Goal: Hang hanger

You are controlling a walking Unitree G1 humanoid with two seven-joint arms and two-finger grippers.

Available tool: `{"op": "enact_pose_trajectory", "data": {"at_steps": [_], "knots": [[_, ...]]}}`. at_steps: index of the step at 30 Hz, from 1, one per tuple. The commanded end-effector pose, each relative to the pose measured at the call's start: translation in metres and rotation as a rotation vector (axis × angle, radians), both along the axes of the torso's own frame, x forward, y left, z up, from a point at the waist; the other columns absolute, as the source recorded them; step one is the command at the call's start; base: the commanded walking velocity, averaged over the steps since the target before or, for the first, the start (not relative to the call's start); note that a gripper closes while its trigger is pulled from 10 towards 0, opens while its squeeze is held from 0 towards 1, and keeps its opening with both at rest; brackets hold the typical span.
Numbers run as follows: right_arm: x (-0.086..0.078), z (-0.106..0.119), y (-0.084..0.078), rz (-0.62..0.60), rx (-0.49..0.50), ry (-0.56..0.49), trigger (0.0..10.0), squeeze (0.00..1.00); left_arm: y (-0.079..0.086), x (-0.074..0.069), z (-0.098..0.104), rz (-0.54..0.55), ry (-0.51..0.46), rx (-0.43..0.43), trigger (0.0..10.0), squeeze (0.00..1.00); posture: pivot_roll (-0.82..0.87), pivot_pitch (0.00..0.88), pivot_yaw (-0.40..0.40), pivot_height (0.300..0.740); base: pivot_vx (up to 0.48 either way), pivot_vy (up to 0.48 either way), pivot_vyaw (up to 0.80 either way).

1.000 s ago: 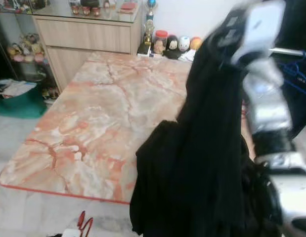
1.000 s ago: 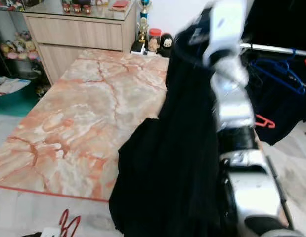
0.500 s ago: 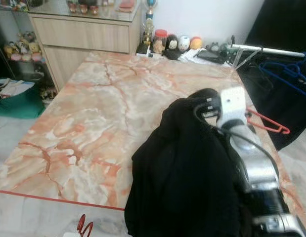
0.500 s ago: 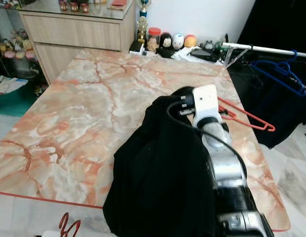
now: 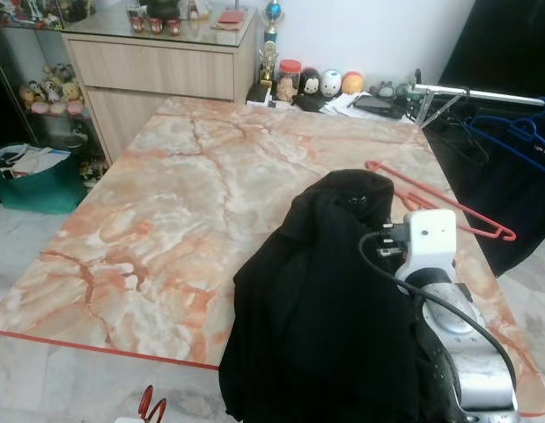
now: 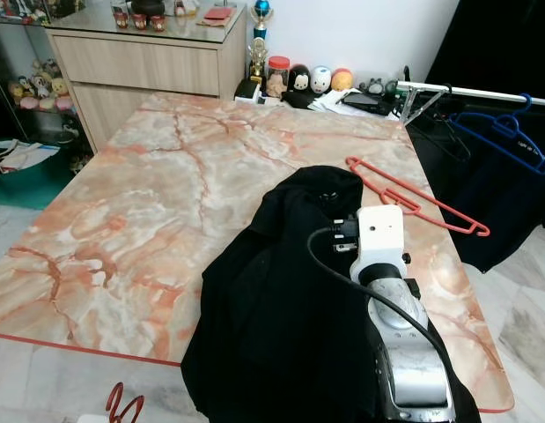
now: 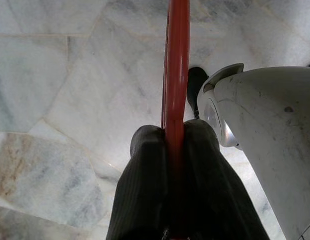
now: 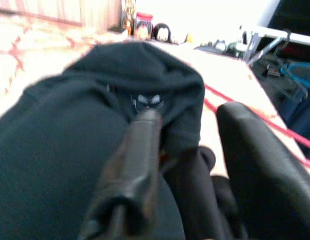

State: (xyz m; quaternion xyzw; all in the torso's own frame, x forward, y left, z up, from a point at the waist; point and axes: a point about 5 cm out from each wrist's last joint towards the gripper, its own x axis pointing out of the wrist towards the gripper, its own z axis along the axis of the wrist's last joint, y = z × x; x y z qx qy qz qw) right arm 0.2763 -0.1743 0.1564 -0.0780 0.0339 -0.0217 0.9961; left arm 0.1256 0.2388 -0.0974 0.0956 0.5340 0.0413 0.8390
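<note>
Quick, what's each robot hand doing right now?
Left gripper: shut on a red hanger.
Right gripper: open, over the black garment on the table.

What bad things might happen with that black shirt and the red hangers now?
1. The black garment droops over the near edge of the marble table, so it might slide off onto the floor.
2. The right gripper is open above the cloth; a finger might snag a fold.
3. The left gripper pinches a red hanger low over the floor tiles, where it might catch.
</note>
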Motion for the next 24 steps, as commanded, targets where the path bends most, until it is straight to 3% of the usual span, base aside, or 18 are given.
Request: {"op": "enact_pose_trajectory", "data": {"at_steps": [1, 2, 10, 24], "knots": [[-0.004, 0.007, -0.001, -0.007, -0.009, -0.041, 10.0, 1.00, -0.008, -0.007, -0.004, -0.033, 0.024, -0.011, 10.0, 0.00, -0.04, 0.000, -0.087, 0.740, 0.000, 0.000, 0.00], [-0.004, 0.010, -0.001, -0.008, -0.013, -0.068, 10.0, 0.00, -0.008, -0.007, -0.004, -0.040, 0.022, -0.008, 10.0, 0.00, -0.04, 0.000, -0.087, 0.740, 0.000, 0.000, 0.00], [-0.003, 0.019, 0.011, 0.037, 0.004, -0.121, 10.0, 0.00, -0.002, -0.009, -0.003, -0.028, 0.021, -0.005, 10.0, 0.00, -0.03, 0.000, -0.088, 0.740, 0.000, 0.000, 0.00], [-0.001, 0.019, 0.012, 0.040, 0.008, -0.133, 10.0, 0.00, 0.002, -0.012, -0.003, -0.019, 0.024, -0.003, 10.0, 0.00, -0.03, 0.000, -0.090, 0.740, 0.000, 0.000, 0.00]]}}
